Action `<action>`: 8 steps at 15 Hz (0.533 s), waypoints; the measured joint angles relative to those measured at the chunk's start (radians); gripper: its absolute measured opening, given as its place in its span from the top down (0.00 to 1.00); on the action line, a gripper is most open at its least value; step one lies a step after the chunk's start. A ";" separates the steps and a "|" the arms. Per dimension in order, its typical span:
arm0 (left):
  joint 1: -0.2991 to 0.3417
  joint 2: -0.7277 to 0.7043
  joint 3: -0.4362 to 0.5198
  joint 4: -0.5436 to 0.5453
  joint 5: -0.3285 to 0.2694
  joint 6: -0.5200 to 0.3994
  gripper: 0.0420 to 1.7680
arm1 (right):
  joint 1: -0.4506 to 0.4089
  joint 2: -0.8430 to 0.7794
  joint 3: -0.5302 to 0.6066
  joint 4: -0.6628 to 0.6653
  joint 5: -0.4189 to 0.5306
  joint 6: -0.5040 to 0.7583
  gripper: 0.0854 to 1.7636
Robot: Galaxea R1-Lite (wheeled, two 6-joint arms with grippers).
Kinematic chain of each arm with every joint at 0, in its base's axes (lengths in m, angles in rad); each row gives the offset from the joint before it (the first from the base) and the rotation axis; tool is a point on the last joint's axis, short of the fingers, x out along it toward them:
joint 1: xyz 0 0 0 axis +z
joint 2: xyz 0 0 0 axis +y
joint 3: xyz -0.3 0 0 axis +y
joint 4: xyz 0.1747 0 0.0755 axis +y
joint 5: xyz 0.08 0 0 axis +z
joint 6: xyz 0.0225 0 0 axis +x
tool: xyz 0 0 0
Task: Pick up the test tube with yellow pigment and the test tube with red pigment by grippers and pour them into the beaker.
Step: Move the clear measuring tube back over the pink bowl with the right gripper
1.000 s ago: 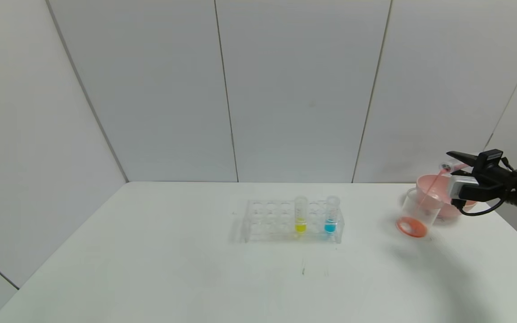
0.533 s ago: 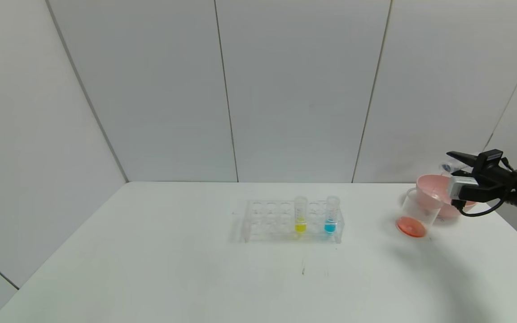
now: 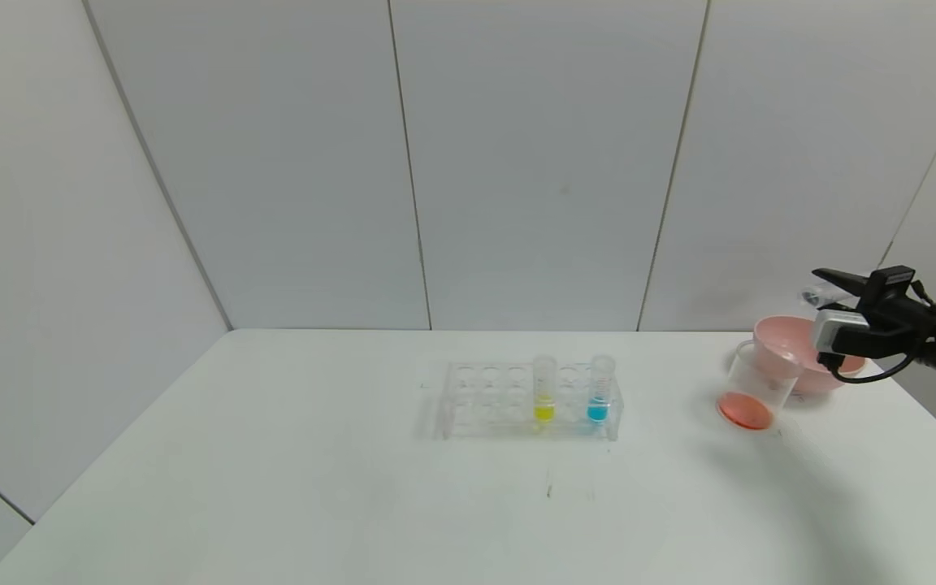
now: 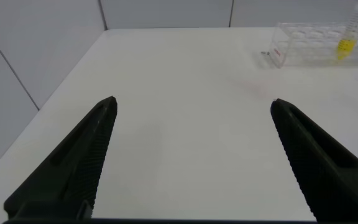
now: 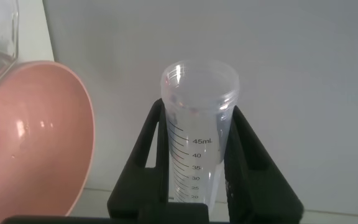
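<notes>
My right gripper [image 3: 829, 286] is at the far right, over the pink bowl, shut on the test tube that held red pigment [image 3: 812, 296]. In the right wrist view that tube [image 5: 197, 143] looks empty between the fingers [image 5: 253, 162]. The beaker [image 3: 752, 388] stands left of the bowl with red-orange liquid at its bottom. The test tube with yellow pigment [image 3: 544, 388] stands upright in the clear rack [image 3: 484, 398] at the table's middle; it also shows in the left wrist view [image 4: 347, 38]. My left gripper [image 4: 192, 107] is open and empty over the table's left part, out of the head view.
A tube with blue liquid [image 3: 599, 390] stands in the rack right of the yellow one. The pink bowl [image 3: 785, 335] sits behind the beaker near the table's right edge; it also fills the side of the right wrist view [image 5: 36, 143]. White walls close in behind.
The red stream from the tube into the beaker has stopped. My right gripper has lifted a little with the tube, away from the beaker's rim.
</notes>
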 joint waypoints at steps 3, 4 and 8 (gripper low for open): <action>0.000 0.000 0.000 0.000 0.000 0.000 0.00 | 0.031 -0.004 -0.077 0.097 -0.031 0.300 0.71; 0.000 0.000 0.000 0.000 0.000 0.000 0.00 | 0.042 -0.005 -0.116 0.139 -0.049 0.427 0.71; 0.000 0.000 0.000 0.000 0.000 0.000 0.00 | 0.055 -0.001 -0.242 0.266 -0.121 1.029 0.71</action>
